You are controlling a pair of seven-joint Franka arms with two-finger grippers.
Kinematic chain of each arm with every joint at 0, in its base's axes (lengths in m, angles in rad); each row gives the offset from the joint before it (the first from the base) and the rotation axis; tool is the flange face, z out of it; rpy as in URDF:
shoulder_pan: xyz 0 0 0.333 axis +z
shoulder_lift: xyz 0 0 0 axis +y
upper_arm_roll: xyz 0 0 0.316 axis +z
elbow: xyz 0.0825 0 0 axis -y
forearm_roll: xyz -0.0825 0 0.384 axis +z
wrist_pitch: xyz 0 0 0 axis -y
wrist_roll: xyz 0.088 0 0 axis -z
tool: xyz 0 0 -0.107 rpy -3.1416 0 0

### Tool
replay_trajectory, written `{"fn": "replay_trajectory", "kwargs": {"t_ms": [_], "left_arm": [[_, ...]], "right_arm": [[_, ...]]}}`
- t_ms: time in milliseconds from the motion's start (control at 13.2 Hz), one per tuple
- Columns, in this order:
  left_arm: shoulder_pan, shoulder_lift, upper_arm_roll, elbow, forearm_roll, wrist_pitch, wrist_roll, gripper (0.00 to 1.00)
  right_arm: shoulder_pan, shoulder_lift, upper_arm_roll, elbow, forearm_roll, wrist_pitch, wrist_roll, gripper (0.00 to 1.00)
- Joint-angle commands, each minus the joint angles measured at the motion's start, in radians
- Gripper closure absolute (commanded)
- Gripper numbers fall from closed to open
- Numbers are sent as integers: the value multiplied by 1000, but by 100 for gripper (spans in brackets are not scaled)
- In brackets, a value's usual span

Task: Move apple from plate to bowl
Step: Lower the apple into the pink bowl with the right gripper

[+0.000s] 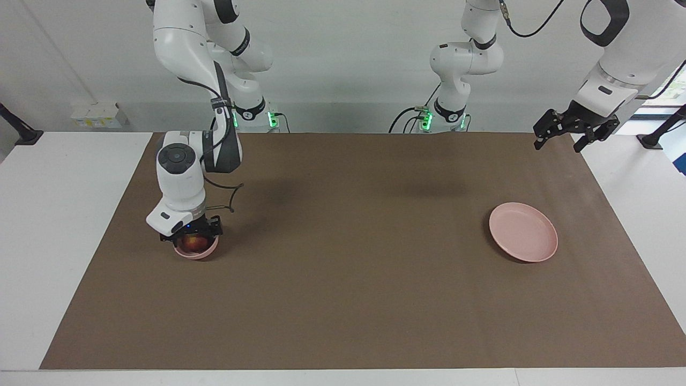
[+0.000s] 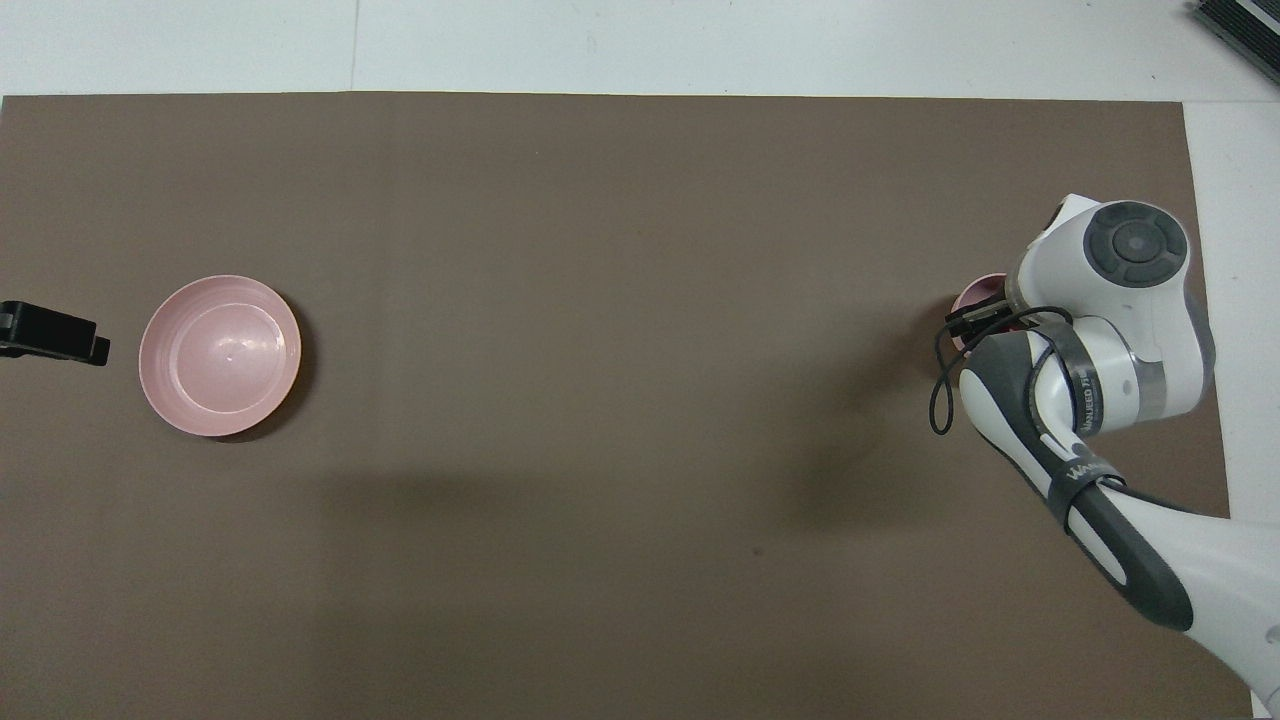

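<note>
Table (image 1: 53,241): we saw a white top with a brown mat (image 1: 343,268) (image 2: 600,250) covering most of it.
Right arm (image 1: 182,53) (image 2: 1100,380): we found it bent down from its base toward its own end of the table, its wrist upright over the bowl.
Left arm (image 1: 632,48): we saw it waiting, raised over the mat's edge at its own end of the table.
Plate (image 1: 523,231) (image 2: 220,342): we noted a pale pink plate lying bare on the mat toward the left arm's end, well apart from the bowl.
Bowl (image 1: 206,253) (image 2: 975,298): we saw a small pink bowl on the mat toward the right arm's end; from overhead only a sliver of its rim showed past the arm.
Left gripper (image 1: 556,142) (image 2: 60,340): we saw its fingers spread apart with nothing between them, up in the air beside the plate.
Right gripper (image 1: 194,238): we saw it lowered right at the bowl's mouth, around the apple; we could not tell whether its fingers were clamped on the fruit or parted.
Apple (image 1: 193,244): we saw the dark red apple inside the bowl, just under the right gripper.
</note>
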Motion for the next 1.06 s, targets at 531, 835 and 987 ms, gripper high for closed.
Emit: {"fn": "replay_trajectory", "kwargs": {"t_ms": [531,835,987], "left_arm": [[-10,-10,8,1,7,-19,-2,0],[-10,-10,8,1,7,-21,-2,0],[-10,-10,8,1,7,-19,-2,0]], "right_arm": [[5,-280,11,102,287,-401,61,0],[44,-375,20,82,302,-531,151,0],[94,-403,20,61,302,-545,197,0]]}}
